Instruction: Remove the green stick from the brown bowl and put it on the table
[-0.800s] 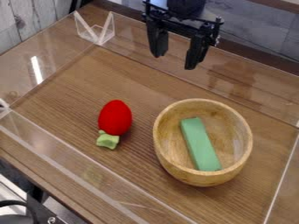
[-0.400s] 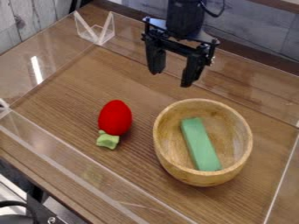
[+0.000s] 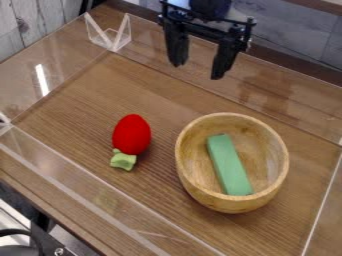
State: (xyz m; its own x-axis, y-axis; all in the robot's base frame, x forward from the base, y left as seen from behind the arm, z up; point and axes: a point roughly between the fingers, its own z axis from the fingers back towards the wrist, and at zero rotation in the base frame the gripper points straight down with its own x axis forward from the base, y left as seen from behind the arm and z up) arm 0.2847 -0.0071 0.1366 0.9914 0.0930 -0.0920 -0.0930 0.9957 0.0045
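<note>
Brown wood-grain table fills the view, fenced by clear acrylic walls along its edges, with a pale plank surface behind the far edge. Toward the near right corner sits the round, light-brown wooden bowl with a thick rim. Inside it lies the flat, rectangular mint-green stick, resting on the bowl's floor with its long side running from the far-left part of the hollow toward the near-right part. Its top face is plain and evenly coloured, its edges straight, and it spans roughly half the bowl's width. Nothing touches it.

Left of the bowl, near the middle of the table and apart from the rim, lies a red strawberry toy with a small pale-green stem pointing toward the near edge.

Over the far edge of the table hangs the black robot gripper, pointing down. Its two dark fingers are spread wide apart and nothing is between them. It is well apart from the bowl and the stick.

Compared with the frame just before, the gripper sits higher in the view, back toward the far edge. The bowl, the stick and the strawberry toy lie where they were.
</note>
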